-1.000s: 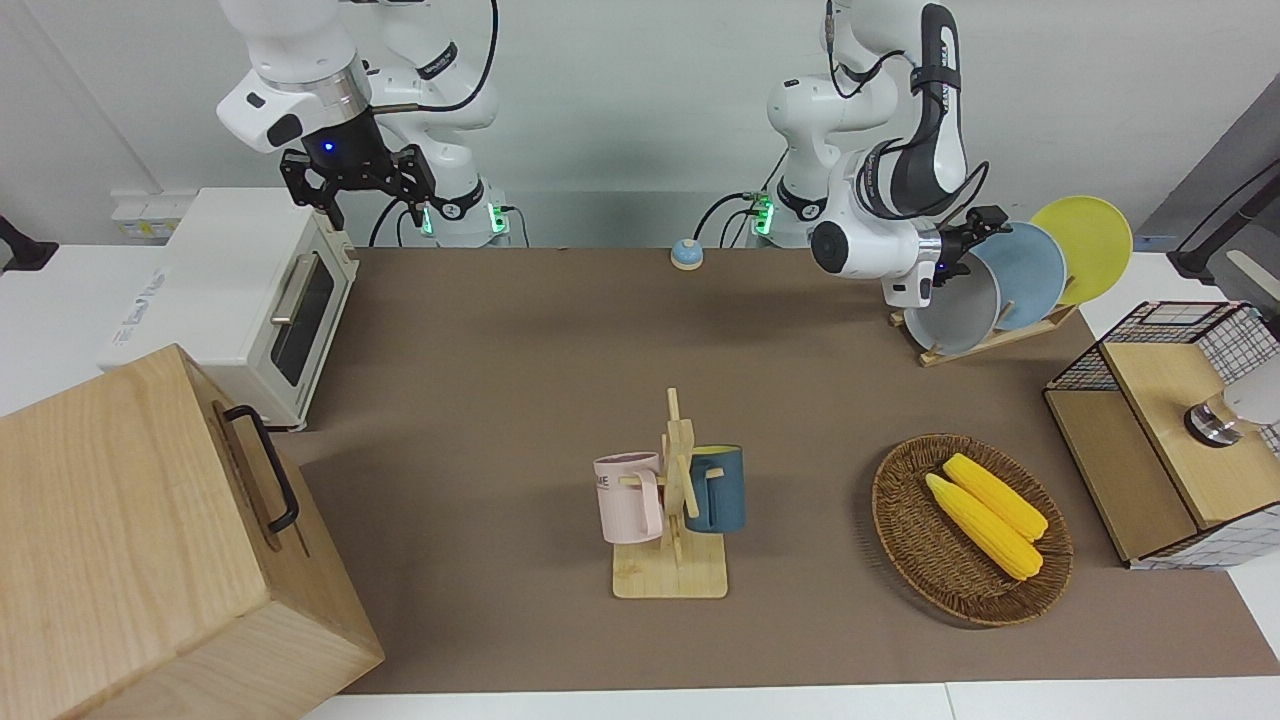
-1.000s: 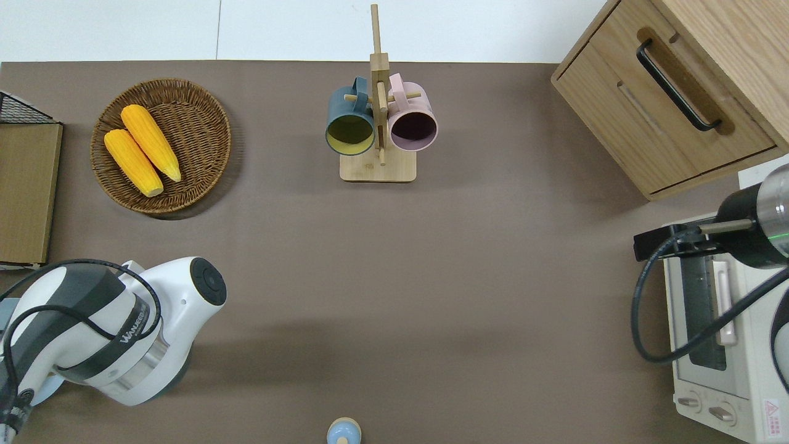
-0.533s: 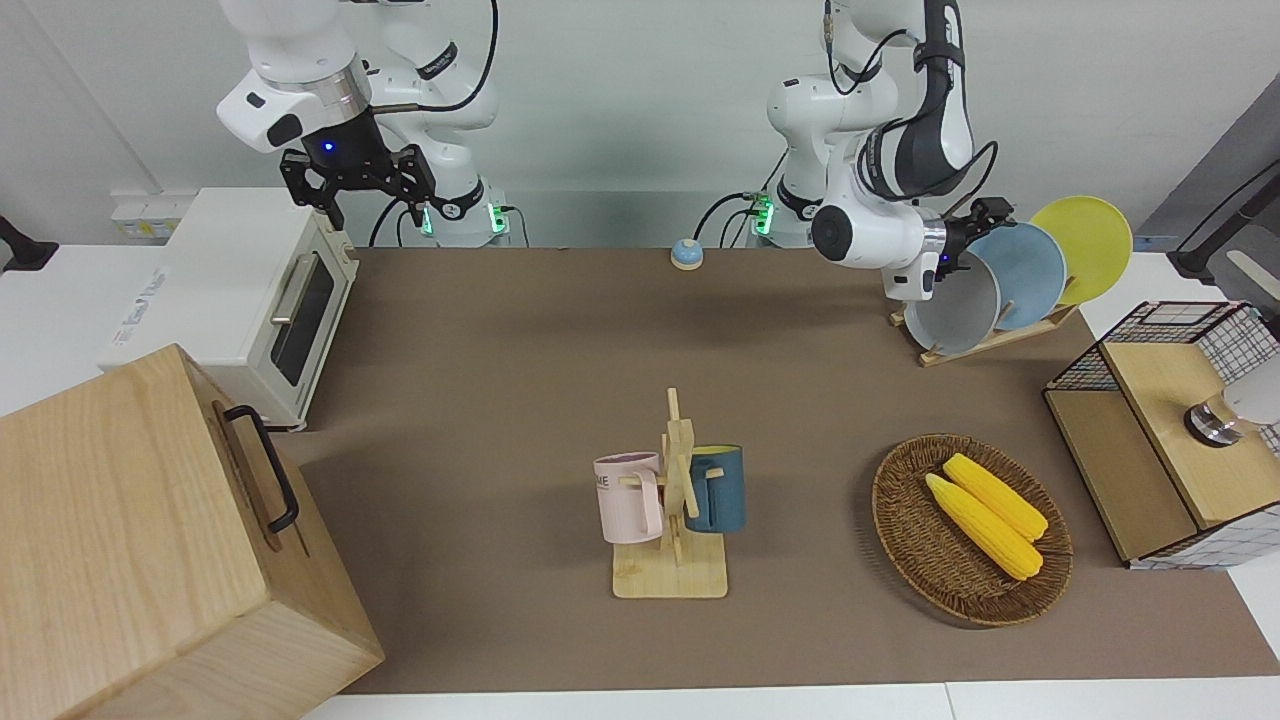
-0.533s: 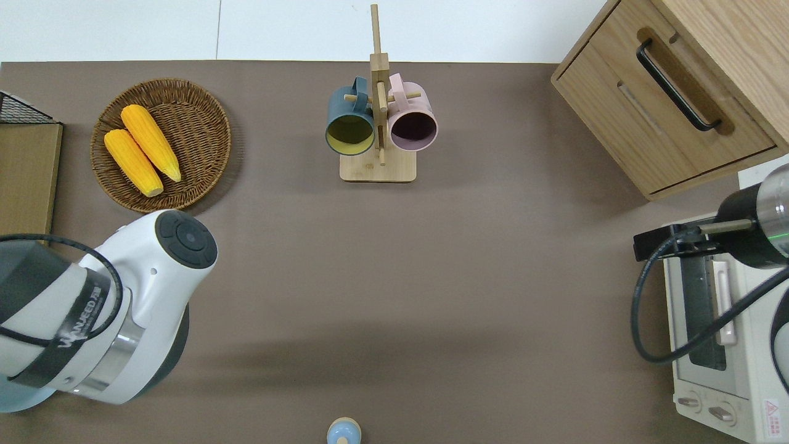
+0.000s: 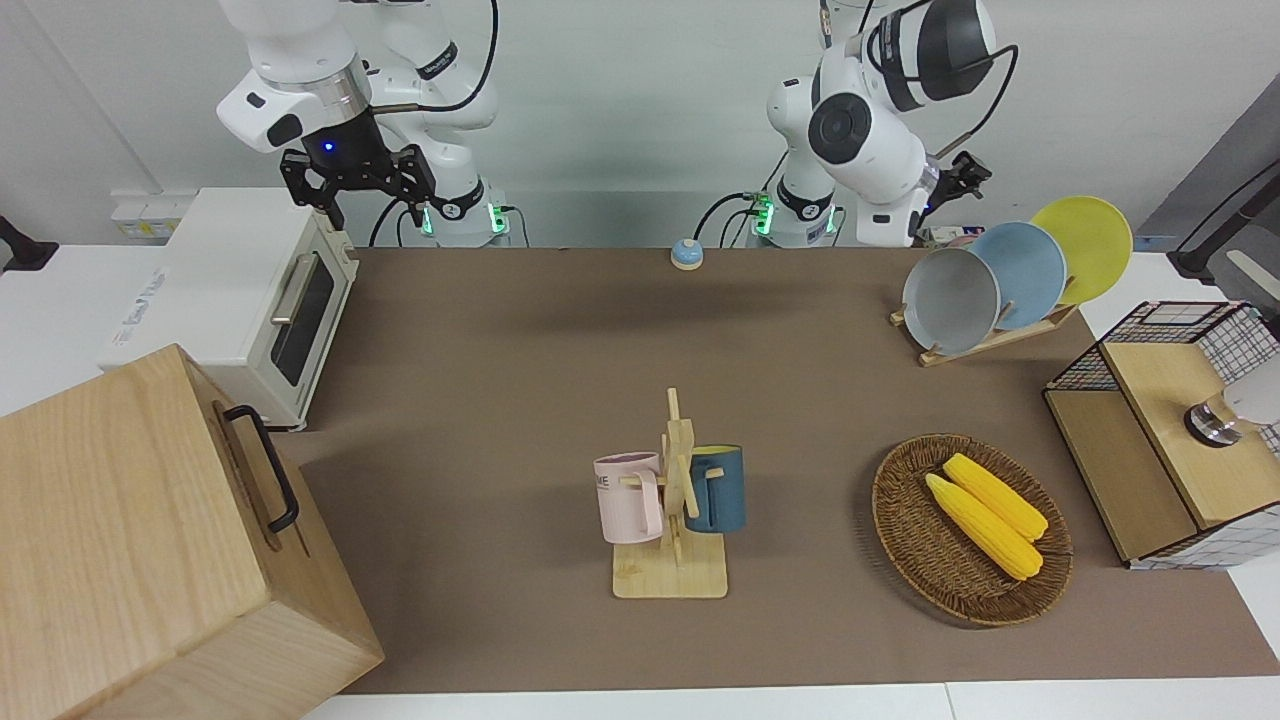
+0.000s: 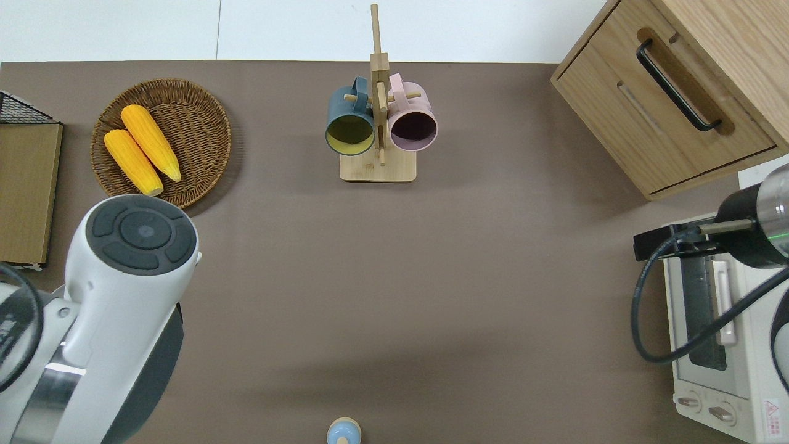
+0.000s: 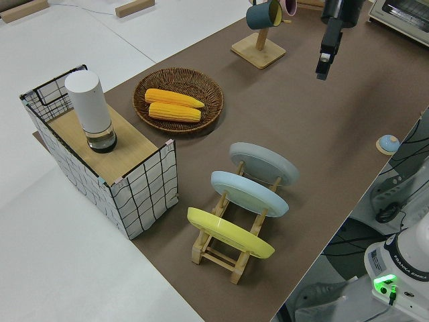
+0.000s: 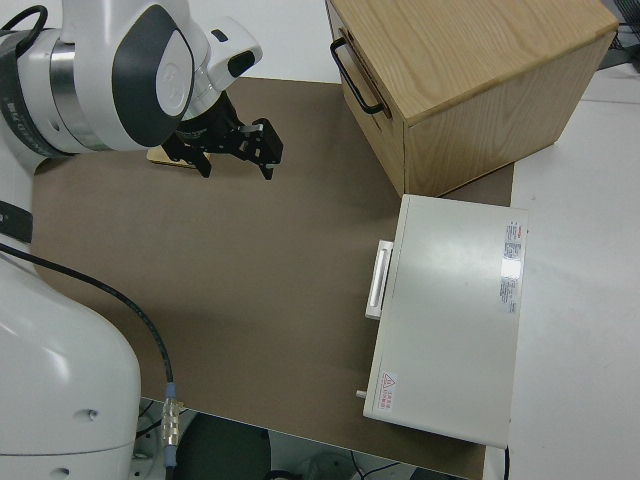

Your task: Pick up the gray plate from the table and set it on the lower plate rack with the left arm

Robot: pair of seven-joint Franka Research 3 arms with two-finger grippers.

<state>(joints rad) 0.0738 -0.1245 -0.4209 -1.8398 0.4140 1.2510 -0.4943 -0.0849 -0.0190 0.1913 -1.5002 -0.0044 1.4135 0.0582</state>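
The gray plate [image 5: 950, 300] stands on edge in the lowest slot of the light-wood plate rack [image 5: 990, 337], at the left arm's end of the brown table [image 5: 520, 380]. It also shows in the left side view [image 7: 263, 163]. A sky-blue plate [image 5: 1022, 272] and a yellow plate [image 5: 1085, 248] stand in the higher slots. My left gripper [image 5: 962, 172] is raised in the air, apart from the plates and holding nothing. In the overhead view the left arm [image 6: 123, 296] hides the rack. My right gripper [image 8: 235, 150] is open and parked.
A wicker basket [image 5: 900, 520] holds two corn cobs. A wooden mug stand [image 5: 672, 540] carries a pink and a blue mug. A wire-sided shelf [image 5: 1160, 440], a white toaster oven [image 5: 240, 300], a wooden drawer box [image 5: 140, 540] and a small blue bell [image 5: 686, 254] stand around the table's edges.
My left gripper has let go of the gray plate's rim and risen up and away from it. The plate stays in the rack's lowest slot. The right arm has not moved.
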